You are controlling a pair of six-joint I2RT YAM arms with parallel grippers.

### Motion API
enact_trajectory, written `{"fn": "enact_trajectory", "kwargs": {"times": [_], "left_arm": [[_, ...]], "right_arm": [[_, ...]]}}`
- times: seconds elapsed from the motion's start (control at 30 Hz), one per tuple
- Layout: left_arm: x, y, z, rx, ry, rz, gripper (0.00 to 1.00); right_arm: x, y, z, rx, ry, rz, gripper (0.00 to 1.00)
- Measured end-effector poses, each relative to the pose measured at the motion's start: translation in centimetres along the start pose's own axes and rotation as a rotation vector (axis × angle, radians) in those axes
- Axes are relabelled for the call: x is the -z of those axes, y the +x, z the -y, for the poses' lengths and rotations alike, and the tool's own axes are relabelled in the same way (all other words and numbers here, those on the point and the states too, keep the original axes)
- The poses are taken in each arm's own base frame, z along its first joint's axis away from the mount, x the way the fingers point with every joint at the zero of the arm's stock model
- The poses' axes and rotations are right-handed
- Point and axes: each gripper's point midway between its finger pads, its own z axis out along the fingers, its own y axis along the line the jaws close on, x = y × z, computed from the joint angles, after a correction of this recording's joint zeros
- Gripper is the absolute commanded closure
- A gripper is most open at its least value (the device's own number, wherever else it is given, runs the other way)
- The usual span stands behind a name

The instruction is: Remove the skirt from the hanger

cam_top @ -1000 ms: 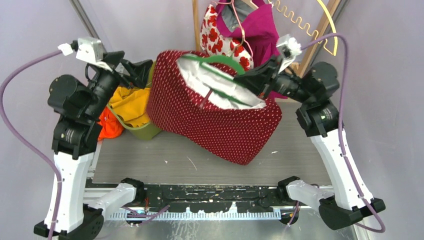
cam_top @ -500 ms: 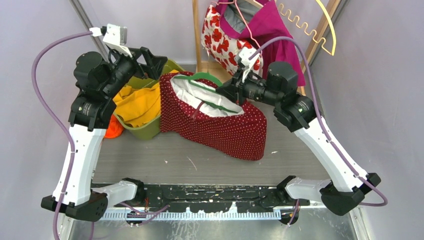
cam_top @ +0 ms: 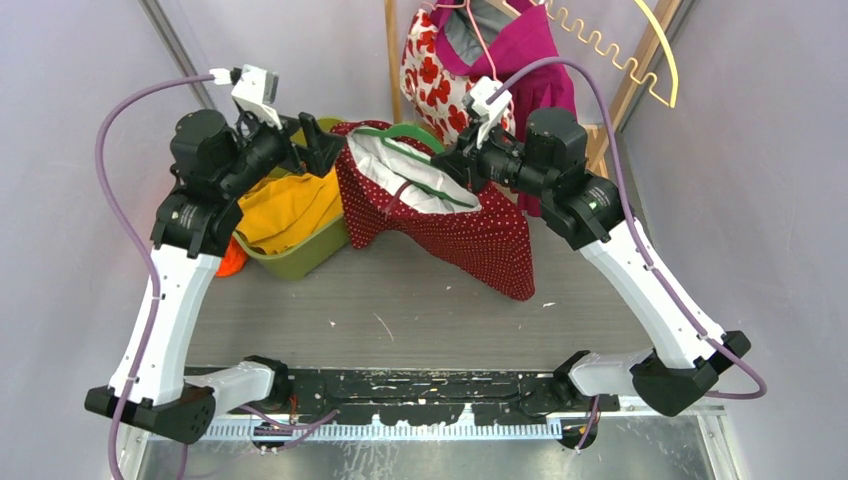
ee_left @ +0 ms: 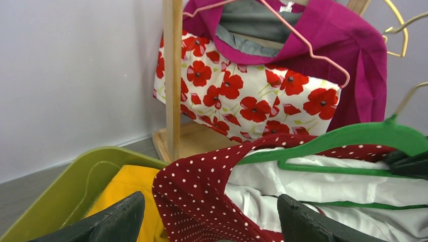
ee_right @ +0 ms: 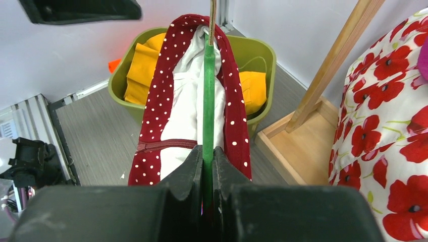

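Observation:
A dark red skirt with white dots and a white lining hangs on a green hanger, lifted over the table's back. My right gripper is shut on the hanger's right end; in the right wrist view the green bar runs straight out from the closed fingers, with the skirt draped on both sides. My left gripper is open at the skirt's left waist edge. In the left wrist view the dotted waistband corner lies between the two spread fingertips, and the hanger shows at right.
A green bin with yellow cloth stands at back left, an orange cloth beside it. A wooden rack at the back holds a poppy-print garment, a magenta one and a yellow hanger.
Both arms have swung toward the centre. The right gripper has carried hanger and skirt a little left and down. The left gripper has moved right, up to the skirt's waistband.

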Motion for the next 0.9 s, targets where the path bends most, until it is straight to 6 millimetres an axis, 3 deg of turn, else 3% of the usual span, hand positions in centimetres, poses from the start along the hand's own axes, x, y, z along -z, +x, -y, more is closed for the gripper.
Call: {"fn": "enact_trajectory", "kwargs": {"times": [0.27,0.6,0.7,0.73,0.8,0.83,0.9], "left_arm": [[-1.9,2.4,0.0,0.015,0.026,-0.070,0.00],[-3.7,4.0,0.0,0.010,0.036,-0.116,0.12],[-4.9,5.0,-0.3,0.011,0.035,-0.146,0.27],[-5.3,5.2,-0.4,0.011,0.034,-0.152,0.43],[-6.1,5.9,-0.5,0.011,0.032,-0.170,0.87],[-6.4,6.2,-0.6,0.016,0.027,-0.178,0.94],[-6.9,6.7,-0.8,-0.003,0.021,-0.194,0.98]], "right_arm": [[0.4,-1.5,-0.1,0.018,0.002,0.032,1.00],[0.3,-1.6,-0.2,0.018,-0.006,0.033,1.00],[0.3,-1.6,-0.2,0.019,-0.006,0.032,1.00],[0.3,-1.6,-0.2,0.019,-0.006,0.032,1.00],[0.3,-1.5,-0.2,0.021,-0.007,0.028,1.00],[0.3,-1.4,-0.2,0.022,-0.006,0.024,1.00],[0.4,-1.1,-0.2,0.024,-0.006,0.013,1.00]]}}
